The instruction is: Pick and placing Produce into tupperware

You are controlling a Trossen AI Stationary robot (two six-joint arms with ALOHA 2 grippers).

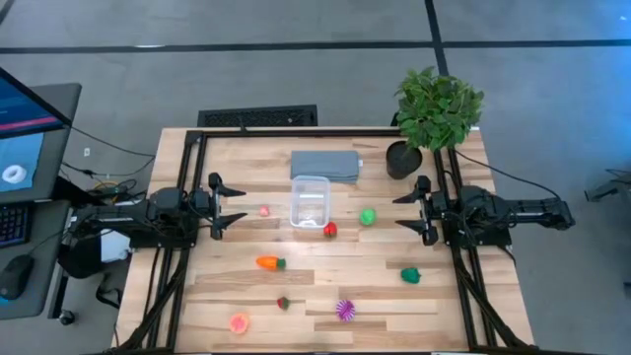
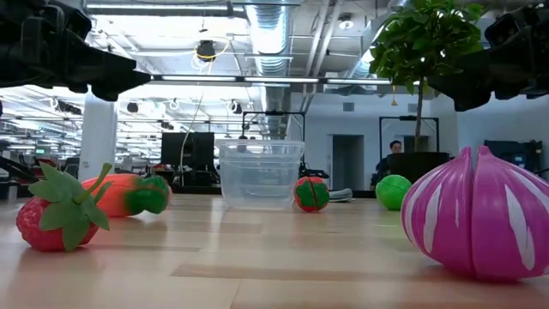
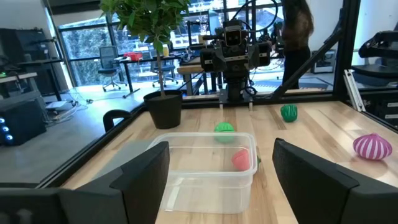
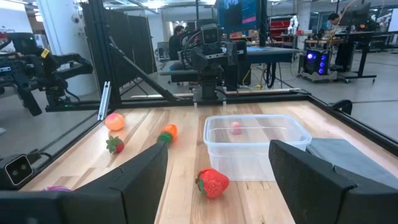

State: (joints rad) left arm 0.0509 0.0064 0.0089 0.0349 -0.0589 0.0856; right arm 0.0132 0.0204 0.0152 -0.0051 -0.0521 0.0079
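The clear tub [image 1: 310,200] stands mid-table, with nothing inside it as seen from above. Around it on the wood lie a small pink piece [image 1: 264,210], a red fruit [image 1: 330,230], a green ball [image 1: 368,217], an orange carrot [image 1: 269,262], a green pepper [image 1: 410,275], a small strawberry [image 1: 284,303], the purple onion [image 1: 345,310] and a pink peach [image 1: 240,322]. My left gripper [image 1: 237,205] hovers open to the tub's left, facing it [image 3: 205,171]. My right gripper [image 1: 404,212] hovers open to the right, facing the red fruit [image 4: 212,183] and the tub [image 4: 255,146].
A flat grey pad [image 1: 325,165] lies just beyond the tub, toward the far edge. A potted plant [image 1: 434,108] stands at the far right corner, close to my right arm. Black frame rails [image 1: 187,197] run along the table's sides. Bare wood shows between the scattered pieces.
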